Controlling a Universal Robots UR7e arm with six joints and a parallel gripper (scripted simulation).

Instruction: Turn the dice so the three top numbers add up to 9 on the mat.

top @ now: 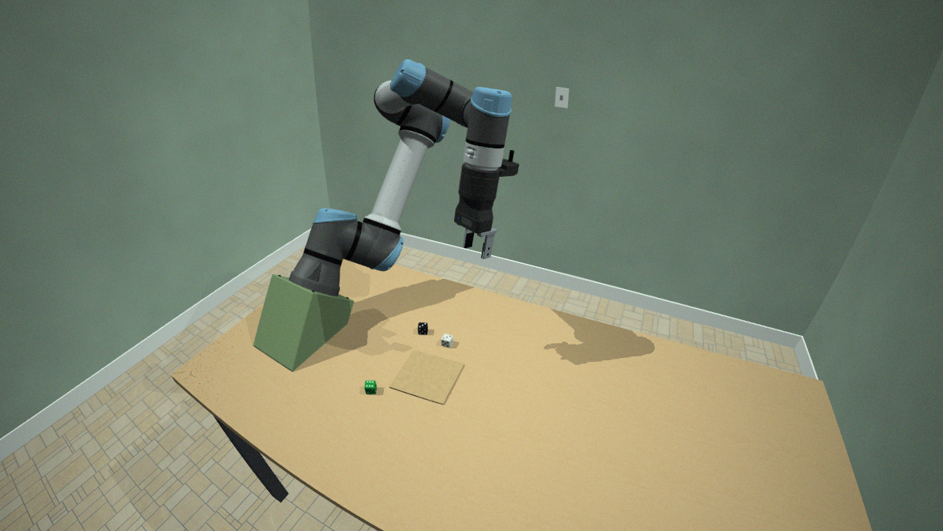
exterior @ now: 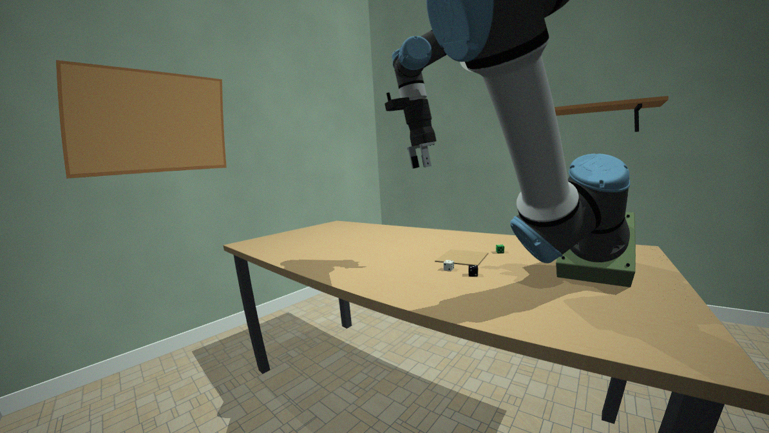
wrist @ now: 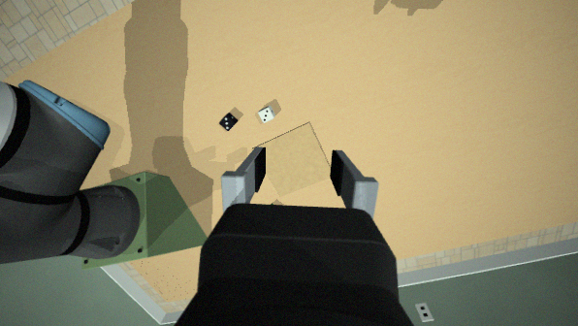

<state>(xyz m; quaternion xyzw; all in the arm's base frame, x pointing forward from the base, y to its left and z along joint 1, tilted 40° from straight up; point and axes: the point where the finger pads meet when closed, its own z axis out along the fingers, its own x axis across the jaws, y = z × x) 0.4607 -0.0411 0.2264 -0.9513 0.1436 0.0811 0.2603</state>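
Note:
A thin tan mat (top: 427,375) lies flat on the table; it also shows in the exterior view (exterior: 461,256) and the wrist view (wrist: 293,157). Three dice lie off the mat on the table. A black die (top: 422,327) (exterior: 473,270) (wrist: 229,121) and a white die (top: 446,340) (exterior: 448,264) (wrist: 266,114) sit beyond the mat's far edge. A green die (top: 370,387) (exterior: 500,248) sits to the mat's left; the wrist view hides it. My gripper (top: 480,245) (exterior: 420,157) (wrist: 298,162) is open and empty, high above the table.
The arm's green base block (top: 298,321) stands midway along the table's left end, close to the dice. The arm's shadow falls across the table near the black die.

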